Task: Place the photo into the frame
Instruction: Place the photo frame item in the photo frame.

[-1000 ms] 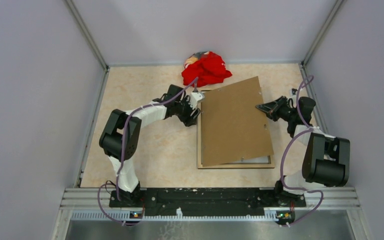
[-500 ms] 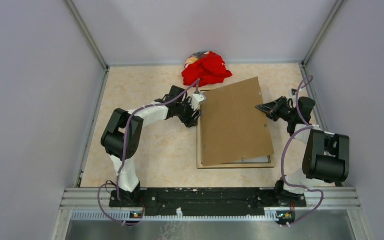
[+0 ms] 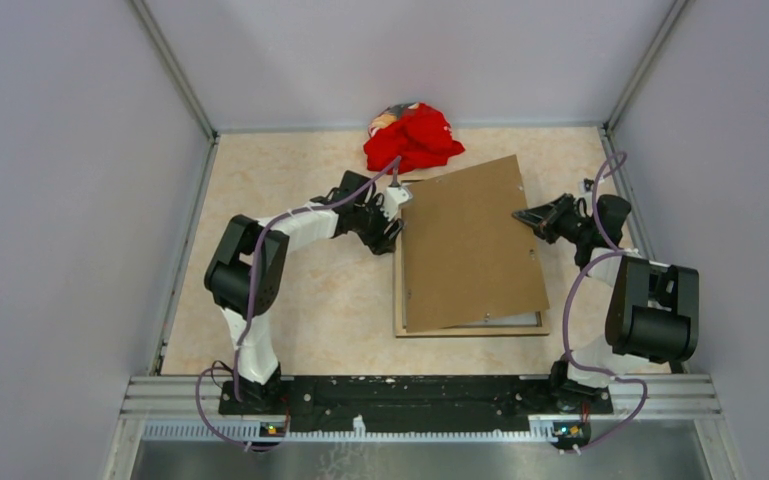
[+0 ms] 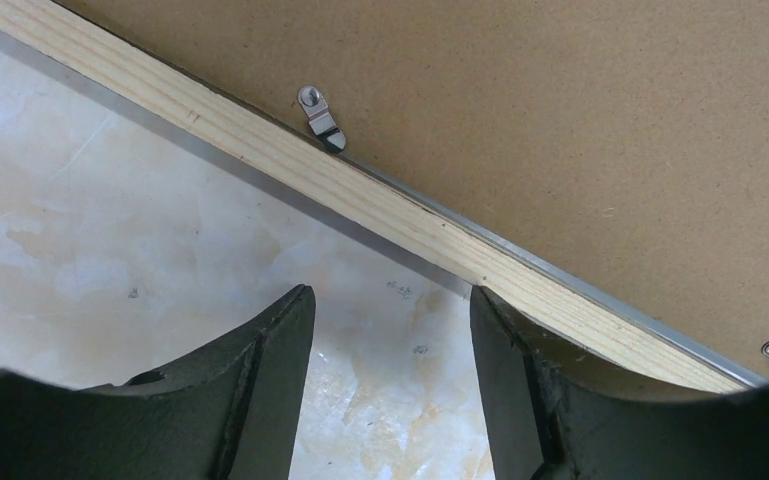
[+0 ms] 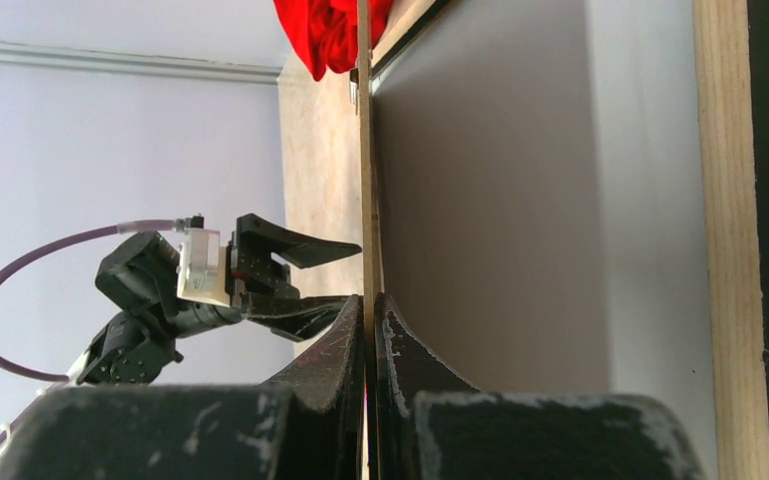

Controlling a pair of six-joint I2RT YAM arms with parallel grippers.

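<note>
The frame (image 3: 470, 331) lies back up on the table, and its pale wood rail (image 4: 400, 215) crosses the left wrist view. A brown hardboard backing sheet (image 3: 470, 245) rests askew over it. My right gripper (image 3: 522, 216) is shut on the sheet's right edge, and the thin board (image 5: 365, 150) runs edge-on between its fingers (image 5: 371, 300). My left gripper (image 3: 392, 215) stands open at the frame's left rail with nothing between its fingers (image 4: 390, 295). Its right fingertip (image 4: 490, 320) sits at the rail's outer edge. The photo is hidden.
A crumpled red cloth (image 3: 415, 138) lies at the back, just beyond the board's far corner. A small metal turn clip (image 4: 322, 115) sits on the backing sheet. Grey walls and metal rails close in the table on three sides.
The left arm's elbow has crept slightly to the right. The board, the frame and the right gripper have not visibly moved.
</note>
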